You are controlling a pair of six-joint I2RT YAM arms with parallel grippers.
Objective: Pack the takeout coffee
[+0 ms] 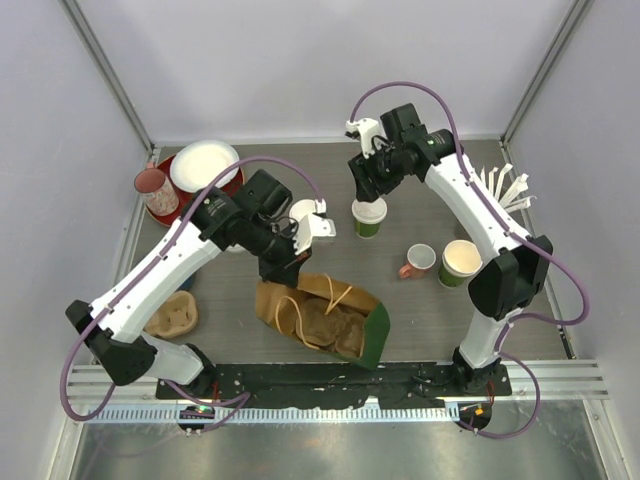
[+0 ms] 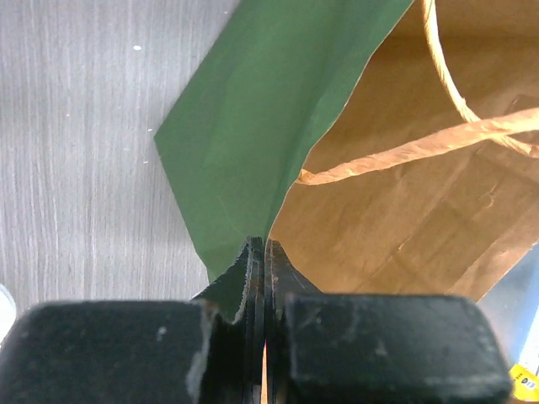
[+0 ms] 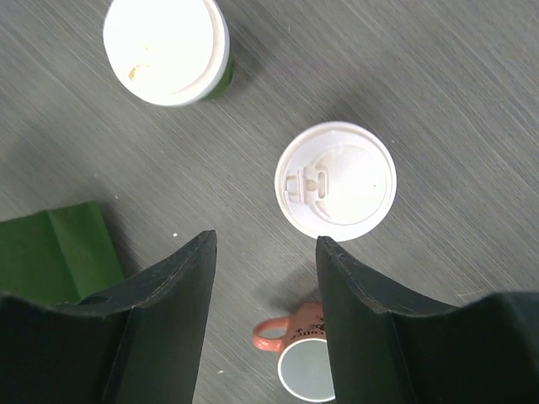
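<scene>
1. The right claw (image 1: 371, 190) is spread wide and grips nothing. It hangs over the table.
2. The lidded cup (image 3: 335, 179) stands upright below it, long axis vertical, white lid facing up. In the wrist view the cup lies just ahead of the fingertips, nearer the finger on that view's right, and is not yet between them.
3. We judge that the claw must shift forward and descend so that its fingers straddle the cup wall.
4. The right arm is the nearer one to this cup.
5. The left claw (image 2: 263, 252) is pressed together on the rim of the paper bag (image 2: 404, 194).
6. A second green cup (image 3: 166, 49) stands farther ahead of the right claw, off to its left. We cannot tell whether it has a lid.
</scene>
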